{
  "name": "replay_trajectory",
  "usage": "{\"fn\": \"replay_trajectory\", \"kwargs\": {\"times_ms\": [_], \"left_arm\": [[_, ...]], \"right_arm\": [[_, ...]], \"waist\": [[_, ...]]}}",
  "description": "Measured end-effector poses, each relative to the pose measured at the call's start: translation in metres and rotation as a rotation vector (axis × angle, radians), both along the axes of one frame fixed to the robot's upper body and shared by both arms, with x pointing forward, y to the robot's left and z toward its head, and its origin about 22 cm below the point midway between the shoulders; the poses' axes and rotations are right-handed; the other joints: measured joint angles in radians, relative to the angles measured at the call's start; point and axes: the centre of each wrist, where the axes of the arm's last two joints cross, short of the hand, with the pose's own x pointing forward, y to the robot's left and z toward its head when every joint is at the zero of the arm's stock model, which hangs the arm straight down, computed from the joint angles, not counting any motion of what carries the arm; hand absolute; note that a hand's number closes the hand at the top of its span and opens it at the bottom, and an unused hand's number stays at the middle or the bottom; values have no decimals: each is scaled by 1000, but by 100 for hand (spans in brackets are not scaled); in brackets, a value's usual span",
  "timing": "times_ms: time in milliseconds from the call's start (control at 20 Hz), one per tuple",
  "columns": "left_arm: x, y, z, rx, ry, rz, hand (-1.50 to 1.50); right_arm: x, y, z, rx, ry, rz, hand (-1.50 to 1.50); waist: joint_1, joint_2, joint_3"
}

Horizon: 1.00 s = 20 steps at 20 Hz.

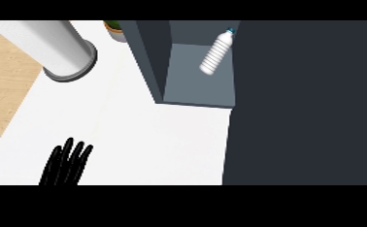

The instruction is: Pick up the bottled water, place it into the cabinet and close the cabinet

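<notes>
White counter (143, 129) w/ wood strip (14, 75) at left edge, potted plant (114, 29) at the back nr top.

Looks like a kitchen to us. We're staring down at a plain white counter (143, 124) with a strip of light wood floor (14, 75) showing off its left edge. A dark grey cabinet (301, 124) sits on the counter, its paler inner shelf (197, 83) open to view, and a bottled water (216, 52) stands inside. There's a small potted plant (114, 28) tucked at the back, and a big white cylinder with a grey base (61, 51) nearby, no idea what that one is.
</notes>
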Motion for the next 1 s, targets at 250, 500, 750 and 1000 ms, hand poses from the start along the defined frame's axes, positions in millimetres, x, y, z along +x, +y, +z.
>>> {"fn": "replay_trajectory", "kwargs": {"times_ms": [250,500,750,1000], "left_arm": [[-14,32,9,5,-14,-17,-150],[-17,52,15,14,-18,-45,-150],[-15,67,22,26,-30,-65,-150],[-13,78,27,34,-33,-70,-150]], "right_arm": [[11,10,3,-16,-15,7,150],[30,12,10,-73,-107,51,150],[46,16,17,-122,-181,107,150],[55,21,22,-150,-212,150,150]], "waist": [[16,12,0],[46,21,-2],[73,26,-4],[89,32,-7]]}}
